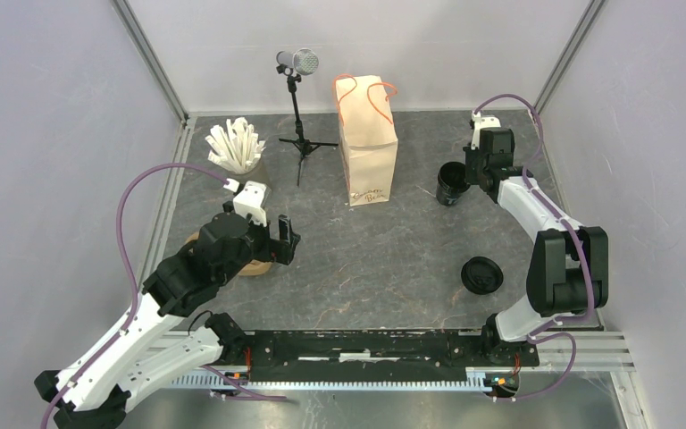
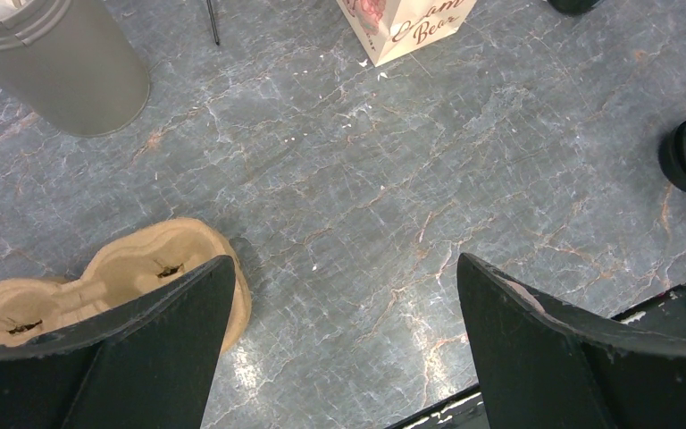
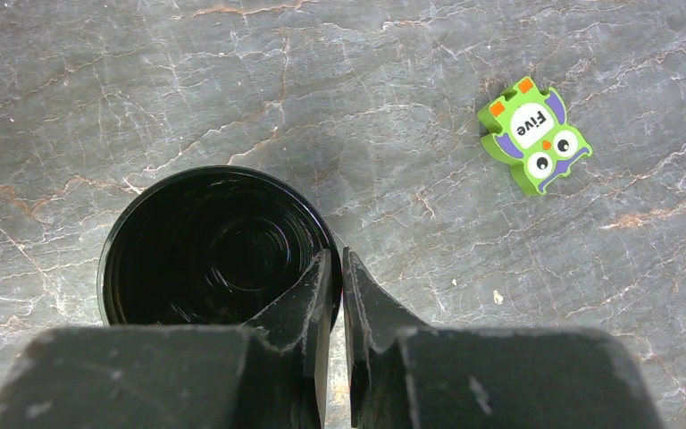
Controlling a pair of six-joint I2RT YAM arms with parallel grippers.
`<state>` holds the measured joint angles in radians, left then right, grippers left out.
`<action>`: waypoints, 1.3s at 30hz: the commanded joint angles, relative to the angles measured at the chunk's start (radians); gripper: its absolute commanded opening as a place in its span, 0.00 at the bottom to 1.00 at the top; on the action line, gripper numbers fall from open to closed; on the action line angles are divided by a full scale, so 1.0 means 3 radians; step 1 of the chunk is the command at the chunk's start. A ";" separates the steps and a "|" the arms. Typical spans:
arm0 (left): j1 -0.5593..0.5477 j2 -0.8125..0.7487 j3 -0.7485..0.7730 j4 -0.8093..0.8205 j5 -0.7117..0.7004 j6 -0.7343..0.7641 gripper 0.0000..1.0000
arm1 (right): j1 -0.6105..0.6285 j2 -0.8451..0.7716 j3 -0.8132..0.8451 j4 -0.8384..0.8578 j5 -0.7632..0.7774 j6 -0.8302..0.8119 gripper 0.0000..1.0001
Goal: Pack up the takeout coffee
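two jaws of the right gripper (image 3: pixel 339 261) stand nearly closed, pinching the cup (image 3: pixel 205 241) wall at its rim; cup stands on the table right of the bag (image 1: pixel 368 152), lid (image 1: pixel 481 274) off. a thin-wall pinch may let it tilt or slip. left gripper (image 2: pixel 344 268) wide open, empty

Glossy black cup (image 3: pixel 214 250), matt veined stone-look tabletop (image 3: pixel 411 89) (brown paper bag (image 1: pixel 368 147))

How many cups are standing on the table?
2. The black cup stands right of the paper bag, its rim pinched by the right gripper; the grey cup holding white sticks stands far left. The bag may hide more.
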<state>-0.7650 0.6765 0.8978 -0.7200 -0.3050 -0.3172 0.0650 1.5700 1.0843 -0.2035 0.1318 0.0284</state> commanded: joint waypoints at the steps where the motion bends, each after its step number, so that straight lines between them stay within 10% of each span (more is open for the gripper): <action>1: 0.0004 -0.0029 0.0004 0.0052 0.0015 0.0009 1.00 | -0.0015 -0.0050 0.0085 0.0069 0.0006 0.0005 0.14; 30: 0.0004 -0.0008 -0.0001 0.0048 0.0025 0.0009 1.00 | -0.0012 -0.0224 0.0061 0.0154 -0.0014 0.0011 0.00; 39: 0.0004 -0.0011 -0.0006 0.0048 0.0019 -0.0001 1.00 | -0.0012 -0.0156 0.0082 0.0037 0.0043 -0.0017 0.23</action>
<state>-0.7650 0.6743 0.8963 -0.7204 -0.3046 -0.3168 0.0643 1.5448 1.0843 -0.2012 0.1322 0.0311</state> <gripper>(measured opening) 0.997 0.228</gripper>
